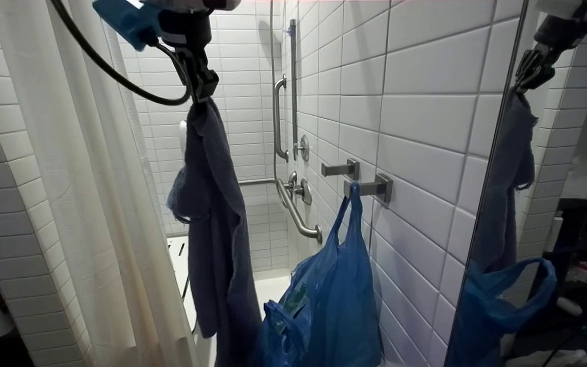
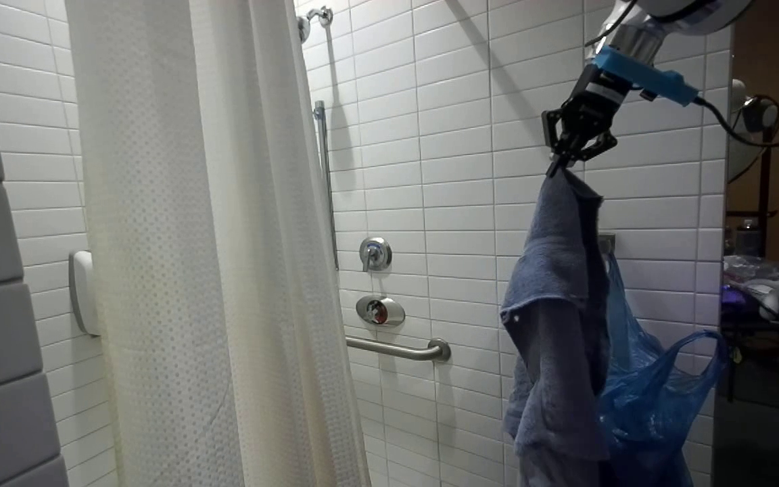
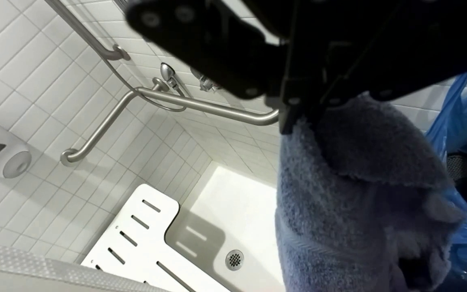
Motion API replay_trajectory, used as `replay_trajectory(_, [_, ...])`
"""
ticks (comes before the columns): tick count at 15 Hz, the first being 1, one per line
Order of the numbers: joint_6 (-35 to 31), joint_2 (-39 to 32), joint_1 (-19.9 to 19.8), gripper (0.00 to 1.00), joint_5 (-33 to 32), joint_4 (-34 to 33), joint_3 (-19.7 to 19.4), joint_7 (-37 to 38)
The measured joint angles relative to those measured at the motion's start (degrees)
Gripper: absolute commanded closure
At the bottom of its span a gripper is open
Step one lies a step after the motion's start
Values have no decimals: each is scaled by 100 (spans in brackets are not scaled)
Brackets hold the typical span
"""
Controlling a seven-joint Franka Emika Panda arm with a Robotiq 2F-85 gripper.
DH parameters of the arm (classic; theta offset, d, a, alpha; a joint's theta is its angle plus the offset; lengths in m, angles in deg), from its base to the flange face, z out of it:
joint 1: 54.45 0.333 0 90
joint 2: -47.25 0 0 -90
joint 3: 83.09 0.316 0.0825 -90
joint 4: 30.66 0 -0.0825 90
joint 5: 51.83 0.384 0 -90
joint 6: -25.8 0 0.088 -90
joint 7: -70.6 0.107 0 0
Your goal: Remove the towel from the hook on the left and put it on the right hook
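Note:
The slate grey-blue towel [image 1: 215, 219] hangs from my gripper [image 1: 203, 96] by its top end, in front of the shower, off the hooks. In an exterior view the towel [image 2: 555, 352] hangs below the shut fingers [image 2: 557, 166], in front of the wall. In the wrist view the towel [image 3: 330, 227] hangs folded below the fingers [image 3: 298, 117]. Two square metal hooks are on the tiled wall. The left hook [image 1: 335, 169] is bare. The right hook [image 1: 372, 189] carries the royal-blue bag [image 1: 344, 295]. An exterior view shows only part of a hook [image 2: 606, 242] behind the towel.
The bag [image 2: 653, 399] hangs close behind the towel. A white shower curtain [image 1: 89, 178] stands at the left. Grab bars [image 1: 298, 219], a shower seat [image 3: 136, 239] and a drain [image 3: 234, 260] are in the shower. A mirror [image 1: 507, 204] adjoins the wall at the right.

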Motion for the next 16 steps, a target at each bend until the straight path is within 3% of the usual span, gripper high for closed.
replay_trajectory(8, [749, 769, -67, 99, -13, -236, 13, -45])
replay_trajectory(16, [1230, 862, -67, 99, -13, -711, 11, -65])
